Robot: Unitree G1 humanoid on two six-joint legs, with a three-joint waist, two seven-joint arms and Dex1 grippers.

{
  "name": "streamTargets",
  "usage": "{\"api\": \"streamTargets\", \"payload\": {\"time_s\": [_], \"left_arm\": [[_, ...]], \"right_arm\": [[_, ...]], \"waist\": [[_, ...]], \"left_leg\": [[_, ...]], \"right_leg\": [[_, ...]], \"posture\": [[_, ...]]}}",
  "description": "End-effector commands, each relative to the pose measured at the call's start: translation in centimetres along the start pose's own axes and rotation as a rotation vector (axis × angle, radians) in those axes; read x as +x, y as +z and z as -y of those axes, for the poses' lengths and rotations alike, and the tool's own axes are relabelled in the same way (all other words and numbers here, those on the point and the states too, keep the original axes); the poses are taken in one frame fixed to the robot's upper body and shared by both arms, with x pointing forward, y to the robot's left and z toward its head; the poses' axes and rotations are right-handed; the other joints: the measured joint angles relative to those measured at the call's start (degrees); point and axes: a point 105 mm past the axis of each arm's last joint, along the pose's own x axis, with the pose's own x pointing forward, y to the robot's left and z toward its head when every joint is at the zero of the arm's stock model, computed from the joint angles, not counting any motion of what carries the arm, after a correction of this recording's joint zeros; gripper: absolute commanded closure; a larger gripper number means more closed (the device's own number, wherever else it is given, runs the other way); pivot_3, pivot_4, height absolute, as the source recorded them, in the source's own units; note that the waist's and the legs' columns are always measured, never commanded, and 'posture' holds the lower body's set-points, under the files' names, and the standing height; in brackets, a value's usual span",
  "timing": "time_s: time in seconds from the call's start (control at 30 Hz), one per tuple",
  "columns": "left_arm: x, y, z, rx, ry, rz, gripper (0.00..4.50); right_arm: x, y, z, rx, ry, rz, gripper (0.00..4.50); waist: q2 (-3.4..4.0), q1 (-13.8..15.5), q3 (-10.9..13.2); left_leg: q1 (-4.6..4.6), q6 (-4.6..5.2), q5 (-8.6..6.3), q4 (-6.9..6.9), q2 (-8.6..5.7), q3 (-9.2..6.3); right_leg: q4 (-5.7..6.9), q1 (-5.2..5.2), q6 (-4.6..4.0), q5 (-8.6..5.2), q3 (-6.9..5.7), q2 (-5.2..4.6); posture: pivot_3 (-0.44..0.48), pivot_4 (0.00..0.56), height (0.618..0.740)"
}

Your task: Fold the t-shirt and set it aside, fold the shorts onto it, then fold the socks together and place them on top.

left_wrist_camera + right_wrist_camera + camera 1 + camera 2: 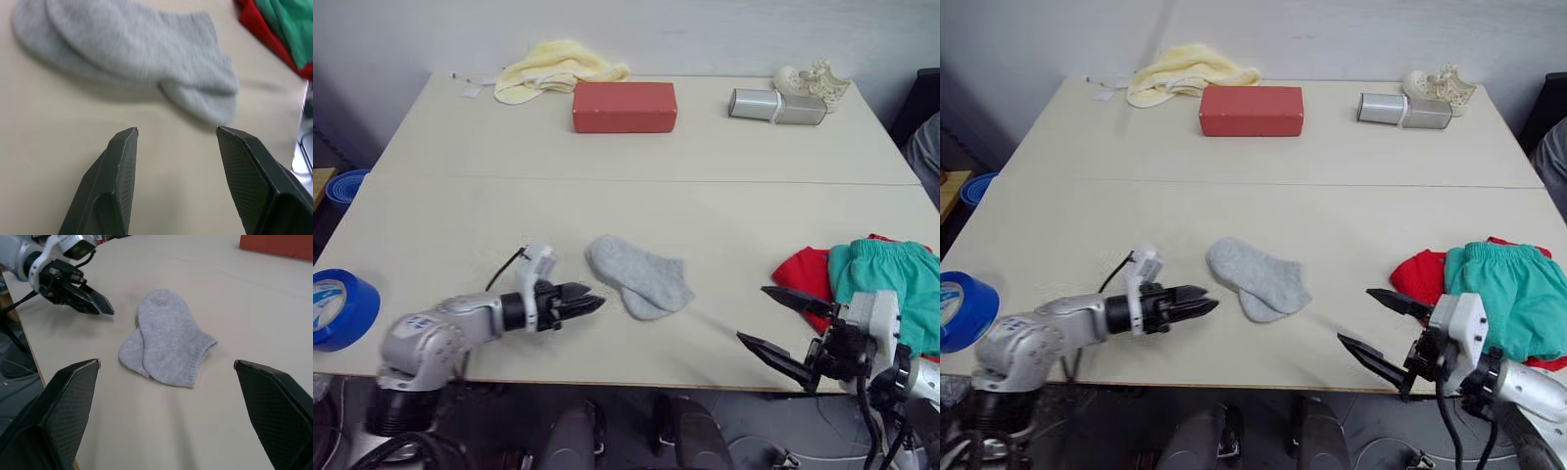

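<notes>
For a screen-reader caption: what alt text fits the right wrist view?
Two small light grey knit socks lie overlapped on the beige table, between the open black fingers of the right gripper. Beyond them the left gripper points at the socks.

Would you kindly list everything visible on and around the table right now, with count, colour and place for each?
socks: two, light grey, overlapping flat at the table's near middle
shorts: one, teal-green, lying on the t-shirt at the near right edge
t-shirt: one, bright red, under the shorts
box: one, red, far middle of the table
towel: one, pale yellow, crumpled at the far left
metal container: one, silver, lying at the far right
cream object: one, off-white, behind the container; I cannot tell what it is
tape roll: one, blue, at the near left edge
table: one, beige
left pincer: black fingers open, just left of the socks
right pincer: black fingers open wide, near the clothes pile
</notes>
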Motion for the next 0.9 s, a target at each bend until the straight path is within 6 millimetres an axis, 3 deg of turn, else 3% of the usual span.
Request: {"api": "streamTargets", "payload": {"time_s": [0.03, 0.13, 0.27, 0.4, 0.5, 0.67, 0.9], "left_arm": [[-1.7, 0.6, -0.3, 0.104, -0.073, -0.014, 1.82], [-2.1, 2.2, -2.8, 0.255, -0.026, -0.011, 1.33], [-0.8, 5.8, -5.7, 0.393, 0.032, 0.061, 0.03], [1.8, 7.5, -7.2, 0.471, 0.002, 0.011, 0.01], [3.0, 7.9, -7.6, 0.469, -0.03, -0.02, 0.01], [4.4, 8.3, -8.2, 0.426, -0.052, -0.036, 0.01], [5.4, 8.1, -8.2, 0.397, -0.083, -0.077, 0.01]], "right_arm": [[0.8, 0.1, -0.7, 0.063, -0.002, -0.053, 0.0], [2.2, -1.3, -0.4, 0.11, -0.056, -0.117, 0.0], [3.9, -2.6, 0.2, 0.133, -0.113, -0.167, 0.0], [5.9, -3.0, -1.1, -0.009, -0.055, -0.17, 0.0], [6.2, -4.7, -1.4, -0.192, -0.018, -0.258, 0.0], [7.2, -5.6, -2.1, -0.255, -0.002, -0.223, 0.0], [8.8, -6.0, -2.9, -0.484, 0.082, -0.208, 0.0]], "waist": [[0.02, 0.0, 0.0], [0.02, 0.1, 0.0], [0.02, 0.1, 0.0], [0.0, -0.1, 0.0], [-0.01, -0.4, 0.0], [-0.27, -0.5, 0.1], [-0.38, -0.6, 0.1]], "left_leg": [[-0.03, 0.01, -0.02, -0.01, -0.01, -0.01], [-0.05, 0.05, -0.05, -0.04, -0.02, -0.02], [-0.26, 0.11, -0.04, 0.0, -0.03, -0.04], [-0.72, 0.21, 0.27, 0.15, -0.05, -0.04], [-1.16, 0.32, 0.29, 0.37, -0.1, 0.12], [-1.66, 0.39, 0.25, 0.91, -0.04, 0.15], [-1.63, 0.7, 0.33, 1.25, -0.16, 0.07]], "right_leg": [[-0.03, -0.03, -0.01, 0.0, 0.0, -0.03], [-0.12, -0.04, -0.01, -0.01, -0.04, -0.05], [-0.15, -0.15, 0.06, 0.04, -0.07, -0.08], [-0.14, -0.44, 0.16, 0.1, -0.23, -0.07], [0.03, -0.76, 0.3, 0.09, -0.32, 0.1], [0.23, -1.06, 0.53, 0.13, -0.53, 0.56], [0.24, -0.97, 0.66, 0.4, -0.24, 0.07]], "posture": [[0.0, 0.15, 0.74], [0.0, 0.15, 0.74], [0.0, 0.15, 0.74], [0.0, 0.15, 0.74], [0.0, 0.15, 0.74], [0.0, 0.15, 0.74], [0.0, 0.15, 0.74]]}}
